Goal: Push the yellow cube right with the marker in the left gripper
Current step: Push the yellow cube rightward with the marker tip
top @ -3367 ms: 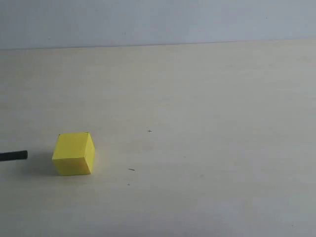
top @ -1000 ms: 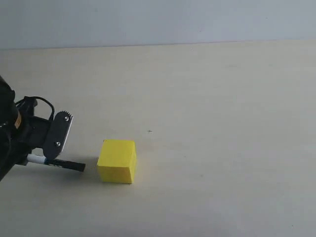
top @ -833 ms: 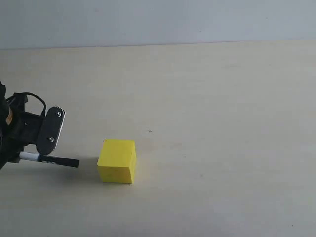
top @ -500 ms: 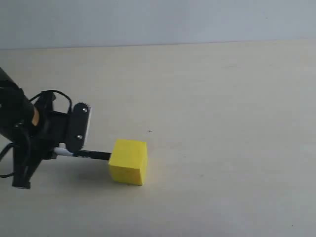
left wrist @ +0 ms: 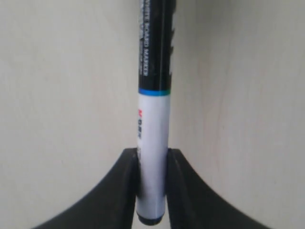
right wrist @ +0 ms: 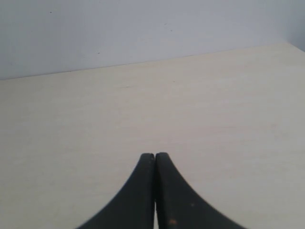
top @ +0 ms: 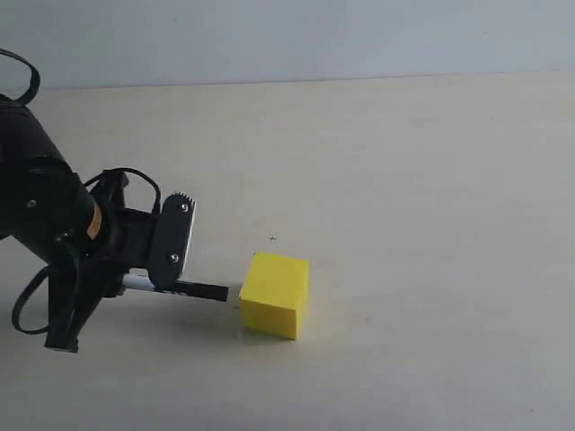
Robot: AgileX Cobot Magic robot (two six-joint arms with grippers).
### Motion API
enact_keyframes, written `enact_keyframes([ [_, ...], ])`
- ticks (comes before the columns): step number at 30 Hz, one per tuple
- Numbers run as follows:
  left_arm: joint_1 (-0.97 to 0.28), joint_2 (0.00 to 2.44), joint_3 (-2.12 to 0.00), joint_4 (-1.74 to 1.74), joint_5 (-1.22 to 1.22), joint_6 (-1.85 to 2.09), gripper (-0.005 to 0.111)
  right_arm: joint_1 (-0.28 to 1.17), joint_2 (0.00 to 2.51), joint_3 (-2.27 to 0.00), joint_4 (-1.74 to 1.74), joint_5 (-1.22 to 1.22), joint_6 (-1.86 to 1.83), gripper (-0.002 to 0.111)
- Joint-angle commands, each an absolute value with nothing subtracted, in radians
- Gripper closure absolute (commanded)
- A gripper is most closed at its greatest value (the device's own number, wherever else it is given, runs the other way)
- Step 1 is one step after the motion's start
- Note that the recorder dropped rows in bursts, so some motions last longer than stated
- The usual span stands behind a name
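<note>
The left claw (top: 167, 273) clamps the marker (top: 199, 291) low and level, its black tip aimed at the cube (top: 274, 294) just beside it, ready to shove it right across the surface (top: 431, 180).

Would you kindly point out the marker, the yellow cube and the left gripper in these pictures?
marker (left wrist: 153, 121), left wrist view, on its white barrel.
yellow cube (top: 269, 308), exterior view, on its front face.
left gripper (left wrist: 152, 158), left wrist view, midway between its fingertips.

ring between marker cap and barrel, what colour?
Blue ring on the marker; clearest in left wrist view.
</note>
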State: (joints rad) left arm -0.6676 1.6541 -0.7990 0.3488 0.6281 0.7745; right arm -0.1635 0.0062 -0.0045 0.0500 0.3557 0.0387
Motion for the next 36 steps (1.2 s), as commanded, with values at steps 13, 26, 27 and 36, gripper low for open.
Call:
enact_keyframes([
  [13, -0.747, 1.654, -0.805, 0.402, 0.687, 0.666, 0.107, -0.162, 0.000, 0.000, 0.051, 0.353, 0.038, 0.108],
  [26, -0.826, 1.654, -0.805, 0.348, 0.612, 0.674, 0.107, -0.162, 0.000, 0.000, 0.051, 0.353, 0.038, 0.108],
  [27, -0.824, 1.654, -0.805, 0.353, 0.626, 0.673, 0.107, -0.162, 0.000, 0.000, 0.051, 0.353, 0.038, 0.108],
  [36, -0.766, 1.654, -0.805, 0.412, 0.697, 0.624, 0.107, -0.162, 0.000, 0.000, 0.051, 0.342, 0.038, 0.108],
])
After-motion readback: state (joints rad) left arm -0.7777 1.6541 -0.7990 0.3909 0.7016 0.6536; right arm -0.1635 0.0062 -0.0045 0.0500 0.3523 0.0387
